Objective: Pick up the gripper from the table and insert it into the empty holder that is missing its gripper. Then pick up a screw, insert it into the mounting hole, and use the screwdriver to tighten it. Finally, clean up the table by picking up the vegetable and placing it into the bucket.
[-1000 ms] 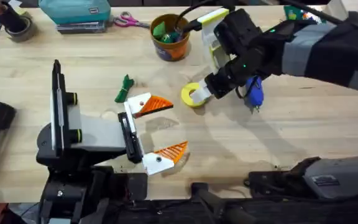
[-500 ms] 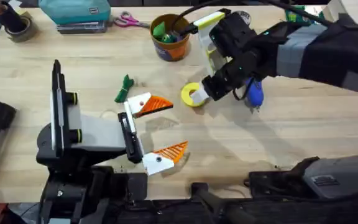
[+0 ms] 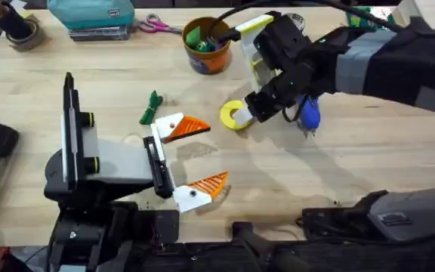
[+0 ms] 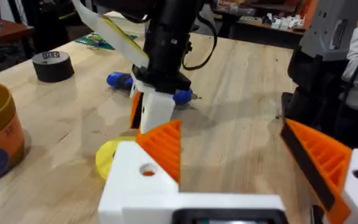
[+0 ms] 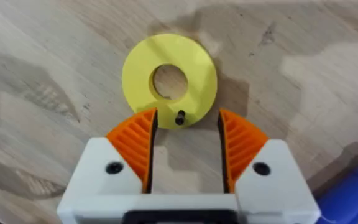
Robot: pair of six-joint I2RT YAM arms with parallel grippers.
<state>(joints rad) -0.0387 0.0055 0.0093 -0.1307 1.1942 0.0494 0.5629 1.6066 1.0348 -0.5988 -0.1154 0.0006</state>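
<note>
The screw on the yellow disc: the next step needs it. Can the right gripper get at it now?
Probably yes: the right gripper is open, its orange fingers either side of the screw on the yellow disc, with nothing between.

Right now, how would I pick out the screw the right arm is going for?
Find the orange bucket at the far middle of the table; just nearer and to its right lies a flat yellow ring-shaped disc. The screw is the tiny dark piece on the disc's rim, between the right gripper's open orange pads, unlike the blue screwdriver beside it.
</note>
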